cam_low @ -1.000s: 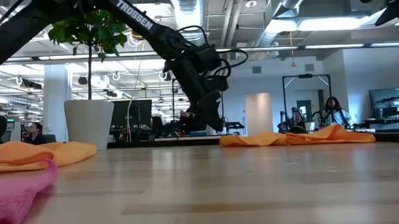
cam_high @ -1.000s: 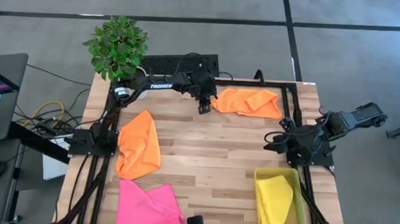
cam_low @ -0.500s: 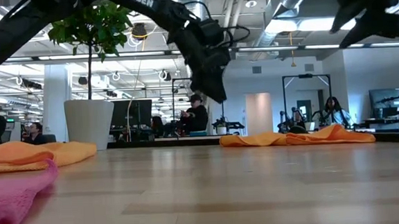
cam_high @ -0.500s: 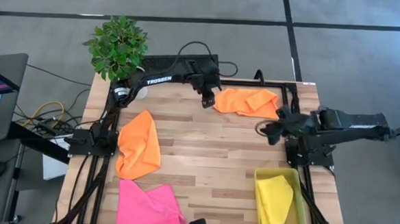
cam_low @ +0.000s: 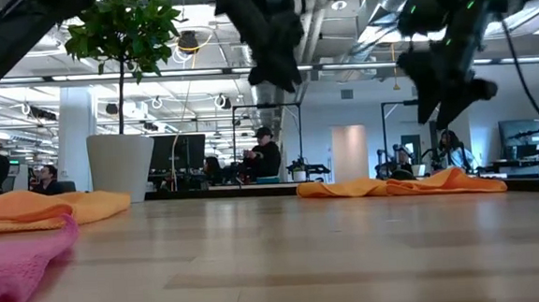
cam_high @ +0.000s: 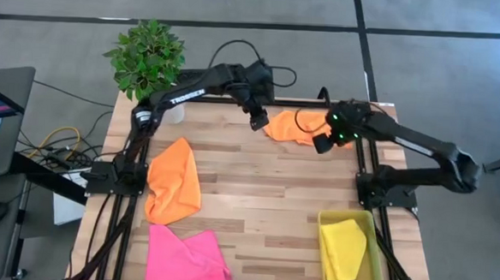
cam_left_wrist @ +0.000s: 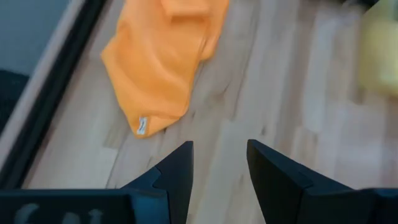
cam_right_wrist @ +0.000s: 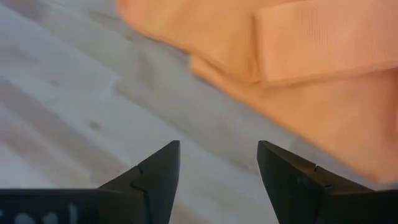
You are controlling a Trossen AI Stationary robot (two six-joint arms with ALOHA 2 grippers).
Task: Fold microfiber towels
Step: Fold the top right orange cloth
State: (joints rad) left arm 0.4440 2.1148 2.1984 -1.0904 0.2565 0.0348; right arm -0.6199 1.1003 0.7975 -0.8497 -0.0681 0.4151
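High view: both grippers, left (cam_high: 256,122) and right (cam_high: 319,145), hover with jaws spread beside the far orange towel (cam_high: 298,125); next, probably pinching its edges.

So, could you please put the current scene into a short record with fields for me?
far towel: orange towel, crumpled at the table's far edge
left gripper: open, raised off the table just left of the far towel, empty
right gripper: open, raised over the far towel's right part, empty
second orange towel: lying loose at the table's left side
pink towel: at the near left corner
yellow towel: folded inside the yellow bin, near right
table: light wood planks
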